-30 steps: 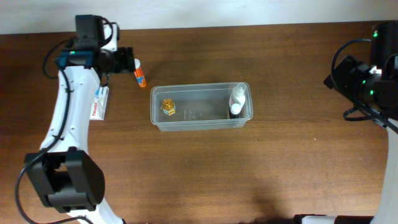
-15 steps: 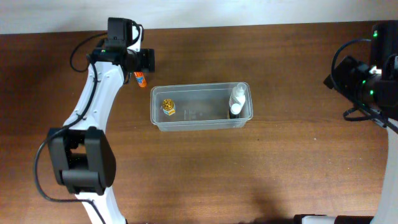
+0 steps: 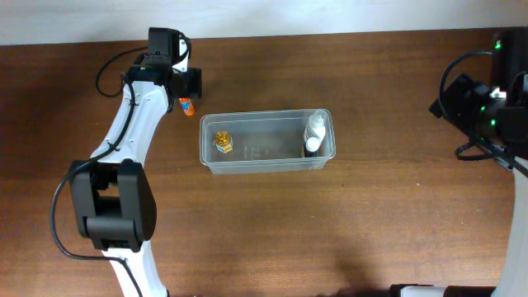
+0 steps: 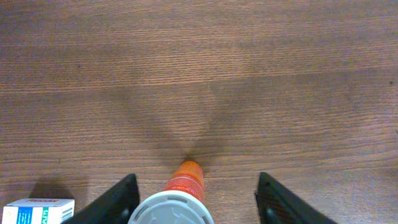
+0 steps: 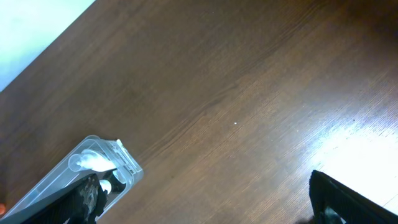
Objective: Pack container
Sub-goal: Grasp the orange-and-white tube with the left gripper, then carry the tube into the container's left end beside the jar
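Left pincer [image 4: 196,177] straddles orange tube [image 4: 185,184] on surface [image 4: 199,62]
Its jaws stand narrow but unclosed; right pincer [image 5: 202,183] wide; white box [image 4: 37,211] lettering unreadable.

My left gripper [image 4: 196,180] straddles the orange tube [image 4: 185,179], and a gap shows between the tube and each finger, wider on one side than the other. A small box [image 4: 37,210] sits outside one finger, apart from it. Beyond the tube's tip there is only open wood. From overhead, the container [image 3: 264,113] has its near corner just beside the tube. Inside it, a gold-capped bottle [image 3: 223,142] takes the left end and a white bottle [image 3: 314,132] the right end, leaving the middle floor free. My right gripper [image 5: 205,186], well apart from all of this, has bare wood between its wide jaws.
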Available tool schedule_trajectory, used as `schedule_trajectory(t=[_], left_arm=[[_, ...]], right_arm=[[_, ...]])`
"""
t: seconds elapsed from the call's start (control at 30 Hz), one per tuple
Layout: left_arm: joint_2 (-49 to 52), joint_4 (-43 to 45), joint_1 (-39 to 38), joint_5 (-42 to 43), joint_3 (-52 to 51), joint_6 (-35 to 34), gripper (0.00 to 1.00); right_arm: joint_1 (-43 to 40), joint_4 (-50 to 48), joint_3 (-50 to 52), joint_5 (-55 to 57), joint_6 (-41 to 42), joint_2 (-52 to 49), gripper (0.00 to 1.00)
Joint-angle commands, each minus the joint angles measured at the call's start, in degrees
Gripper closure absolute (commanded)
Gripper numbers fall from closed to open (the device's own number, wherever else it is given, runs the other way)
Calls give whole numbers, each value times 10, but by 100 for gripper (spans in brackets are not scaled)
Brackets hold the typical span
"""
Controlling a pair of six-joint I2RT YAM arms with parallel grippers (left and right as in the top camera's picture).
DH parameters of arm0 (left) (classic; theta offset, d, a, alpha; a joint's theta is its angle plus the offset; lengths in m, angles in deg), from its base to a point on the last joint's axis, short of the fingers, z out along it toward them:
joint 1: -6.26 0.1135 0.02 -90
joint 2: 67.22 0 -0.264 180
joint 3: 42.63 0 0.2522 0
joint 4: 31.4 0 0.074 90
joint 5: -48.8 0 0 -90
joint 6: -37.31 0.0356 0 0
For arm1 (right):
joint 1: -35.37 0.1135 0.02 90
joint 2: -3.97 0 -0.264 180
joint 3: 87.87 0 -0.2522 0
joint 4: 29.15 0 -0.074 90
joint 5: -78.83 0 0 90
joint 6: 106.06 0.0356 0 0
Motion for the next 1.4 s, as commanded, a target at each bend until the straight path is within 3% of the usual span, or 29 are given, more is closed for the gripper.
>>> schedule_trajectory(t=[0.0, 0.2, 0.4, 0.7, 1.1, 1.37], left_arm=[[16, -7, 4, -7, 3, 3, 47], [16, -21, 4, -7, 3, 3, 57], [16, -24, 4, -8, 3, 3, 79], [6, -45, 4, -22, 18, 3, 81], [-87, -221, -10, -14, 122, -8, 80], [-172, -307, -54, 3, 133, -8, 81]], right_arm=[[-5, 3, -6, 7, 2, -2, 2], [-5, 3, -6, 7, 2, -2, 2], [-5, 3, -6, 7, 2, -2, 2], [-5, 3, -6, 7, 2, -2, 2], [-5, 3, -6, 7, 2, -2, 2], [-5, 3, -6, 7, 2, -2, 2]])
